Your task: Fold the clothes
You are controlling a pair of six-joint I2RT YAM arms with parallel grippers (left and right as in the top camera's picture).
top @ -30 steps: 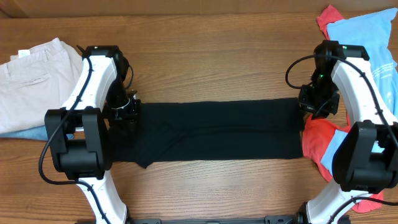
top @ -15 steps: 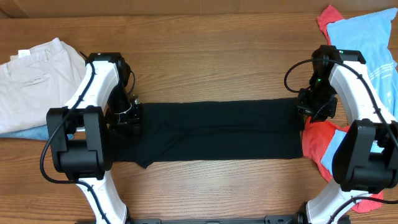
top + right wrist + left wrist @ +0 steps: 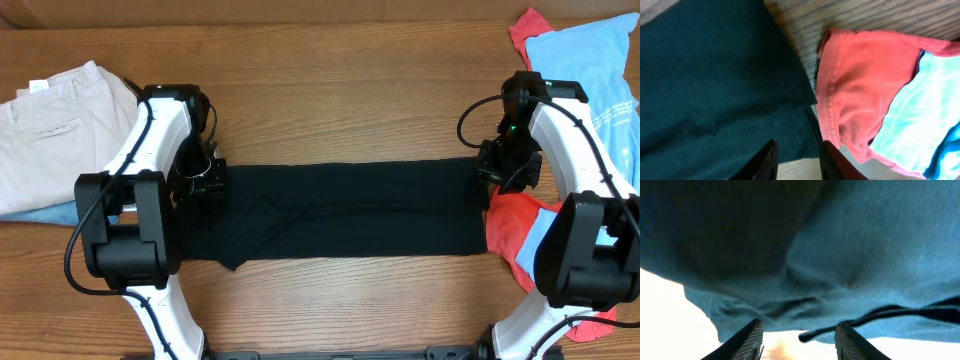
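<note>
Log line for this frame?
step: fold black shirt | left gripper: open, at left end | right gripper: at right end, grip unclear | layout: flat band

The overhead camera looks straight down on the wooden table [image 3: 330,110] from well above. It takes in both arms, with the black T-shirt [image 3: 350,210] across the middle of the frame. The left wrist camera sits very close over that shirt, which fills most of its blurred frame, with the left gripper [image 3: 800,330] at the bottom edge. The right wrist camera looks down from near, with the right gripper [image 3: 799,150] at bottom centre. It shares with the overhead view the T-shirt's end and the red shirt [image 3: 860,95] beside it.
</note>
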